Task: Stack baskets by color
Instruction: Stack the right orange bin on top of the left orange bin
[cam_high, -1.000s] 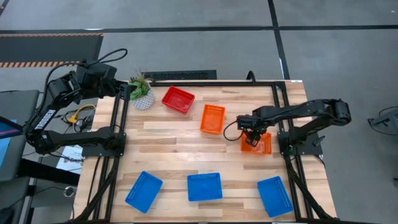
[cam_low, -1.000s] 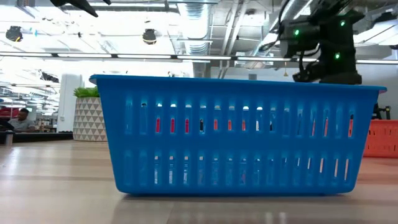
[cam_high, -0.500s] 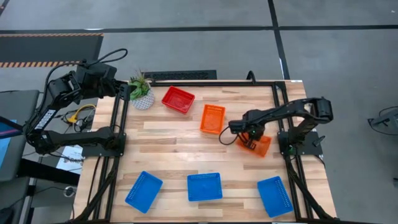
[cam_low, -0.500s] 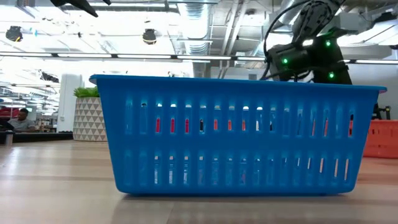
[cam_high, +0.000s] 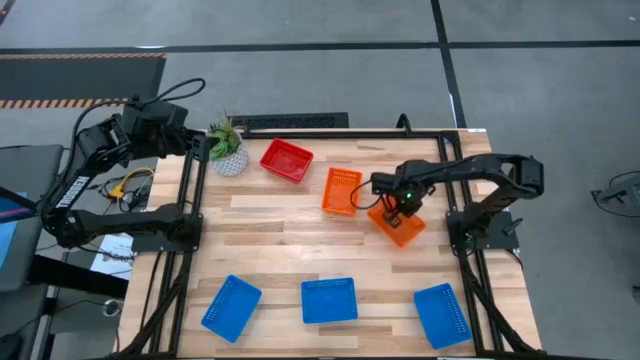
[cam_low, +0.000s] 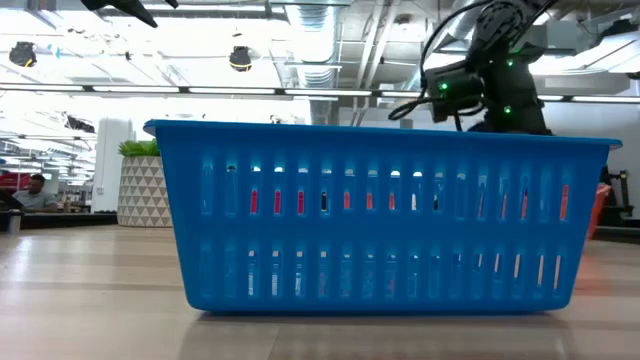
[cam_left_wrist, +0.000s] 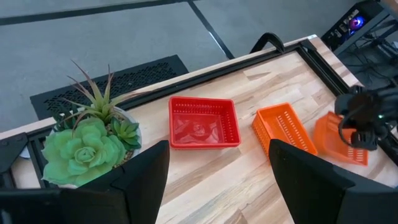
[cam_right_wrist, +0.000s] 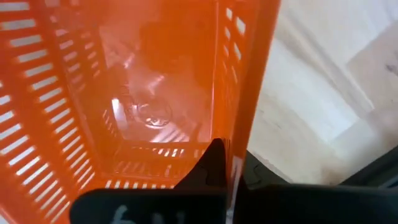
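Observation:
My right gripper (cam_high: 396, 210) points down, shut on an orange basket (cam_high: 398, 226) at the table's right middle. A second orange basket (cam_high: 341, 190) lies just left of it. A red basket (cam_high: 287, 160) rests flat at the far side. Three blue baskets (cam_high: 231, 306) (cam_high: 329, 300) (cam_high: 441, 314) sit along the near edge. The middle blue basket (cam_low: 380, 215) fills the low view and hides most of the held one. My left gripper (cam_left_wrist: 217, 180) hangs open, high over the far left corner, touching nothing. My right gripper holds the orange basket by one side wall (cam_right_wrist: 241, 146), near a corner on its far-left side (cam_high: 388, 212). One finger (cam_right_wrist: 214, 160) stands inside the basket and the other outside. The fingers come from above. I cannot tell whether the basket's bottom is on the table.
A green plant in a white pot (cam_high: 227, 150) stands at the far left next to the red basket. Black frame rails (cam_high: 452, 170) run along the table's sides. Bare wood (cam_high: 290, 240) lies across the table's middle.
My right gripper has shut on the orange basket's wall. It has gone toward the table's left, nearer the other orange basket, rolling its wrist. The held basket has come along, shifting left and turning to sit cornerwise.

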